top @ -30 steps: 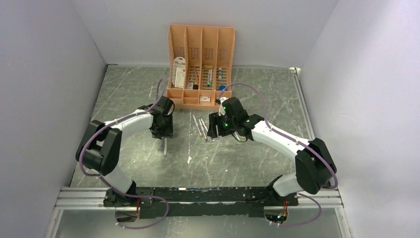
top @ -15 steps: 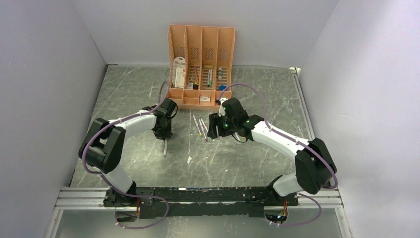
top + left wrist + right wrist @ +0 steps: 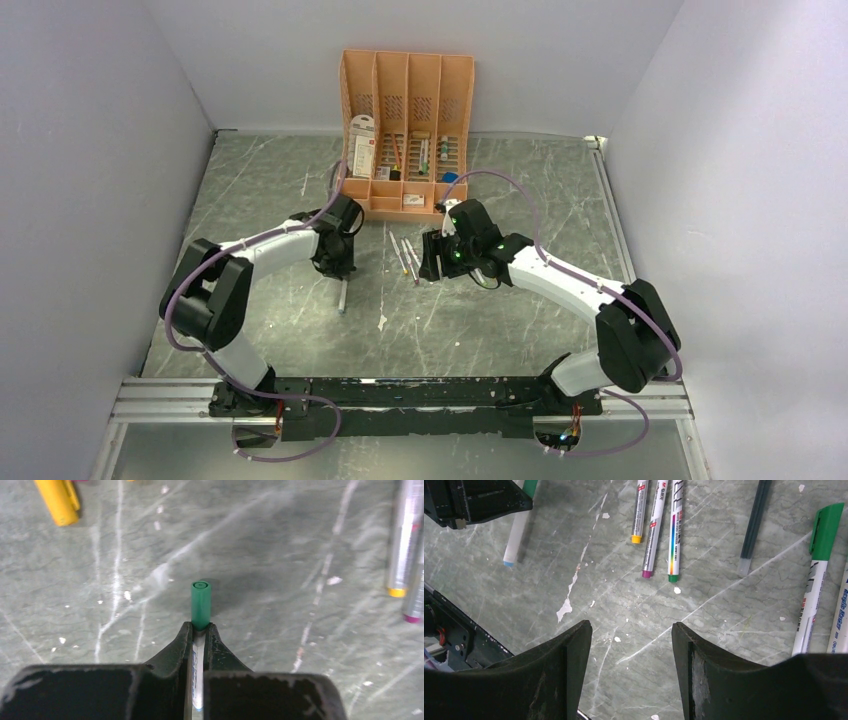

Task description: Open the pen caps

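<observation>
Left arm (image 3: 280,245) stretched low and forward, left fingers (image 3: 181,642) pinched narrow on pen (image 3: 197,670) just behind green cap (image 3: 200,605). Right arm (image 3: 560,277) bent inward, right fingers (image 3: 574,650) wide and empty above tabletop (image 3: 724,645).

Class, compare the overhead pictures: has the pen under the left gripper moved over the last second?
Yes. The pen, now clamped in the left gripper, has shifted slightly to the right, closer to the white fleck.
</observation>
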